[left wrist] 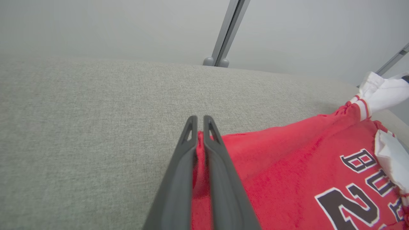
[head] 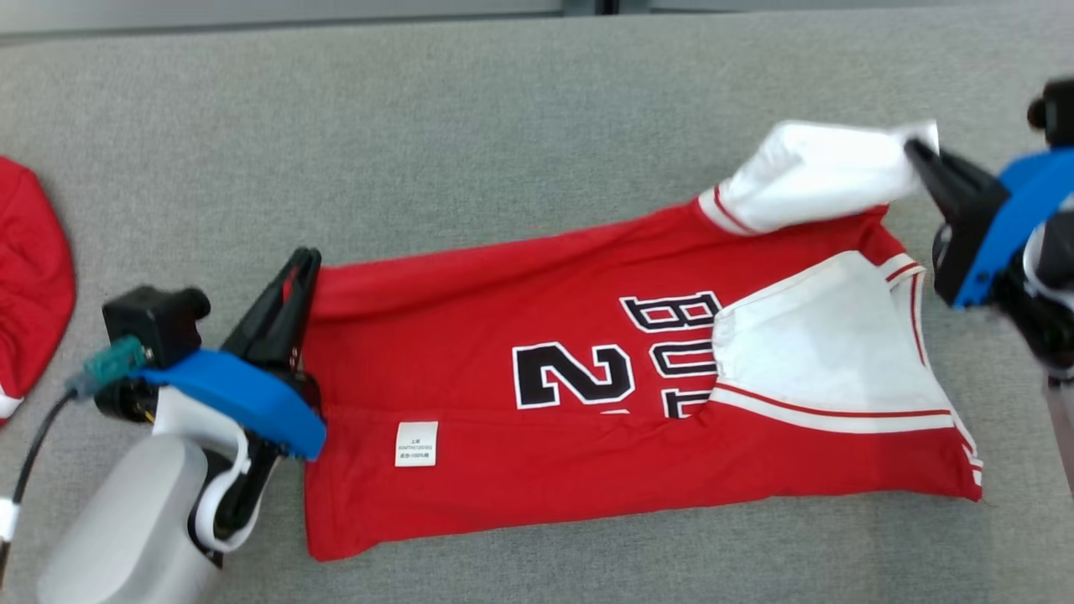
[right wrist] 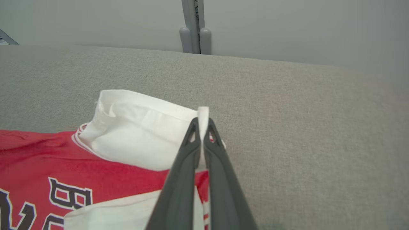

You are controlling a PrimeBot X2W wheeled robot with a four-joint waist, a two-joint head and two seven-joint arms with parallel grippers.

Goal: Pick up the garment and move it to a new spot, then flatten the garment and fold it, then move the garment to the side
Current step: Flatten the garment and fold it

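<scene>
A red basketball jersey (head: 537,419) with white sleeves and black lettering lies across the grey fabric surface, partly folded lengthwise. My left gripper (head: 304,267) is shut on the jersey's hem corner at its left end; the left wrist view has red cloth (left wrist: 287,166) pinched between the dark fingers (left wrist: 182,150) of the left gripper (left wrist: 198,123). My right gripper (head: 916,153) is shut on the tip of the upper white sleeve (head: 818,172), holding it slightly raised. In the right wrist view the right gripper (right wrist: 202,125) has white sleeve cloth (right wrist: 140,134) clamped between its fingertips.
Another red garment (head: 29,277) lies at the left edge of the surface. The grey surface (head: 503,126) stretches wide behind the jersey. A metal post (right wrist: 193,27) stands at the far edge before a pale wall.
</scene>
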